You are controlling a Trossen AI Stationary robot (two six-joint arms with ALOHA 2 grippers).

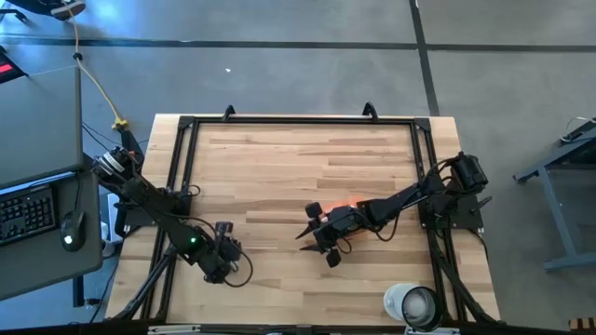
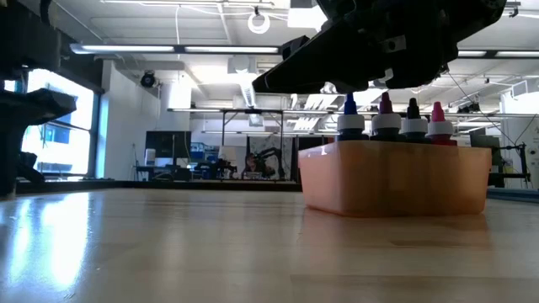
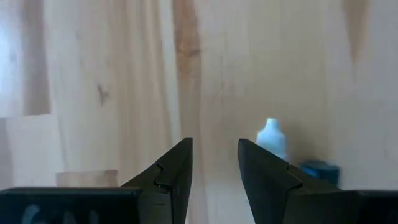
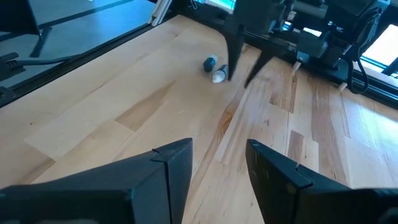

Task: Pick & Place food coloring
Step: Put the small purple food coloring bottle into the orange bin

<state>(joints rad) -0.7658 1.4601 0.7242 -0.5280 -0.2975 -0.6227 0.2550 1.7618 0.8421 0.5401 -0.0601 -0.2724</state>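
One small food coloring bottle, with a whitish body and a blue cap, lies on its side on the wood. It also shows in the left wrist view as the same bottle, just beside the fingertips. My left gripper points steeply down next to it, open and empty; the right wrist view shows this left gripper close to the bottle. Several more bottles stand upright in the translucent orange tray. My right gripper hangs open over the tray's left end, holding nothing.
A white round cup stands at the table's near right corner. A black metal frame runs along the table's edges. Bare wood lies between the two arms and toward the far edge.
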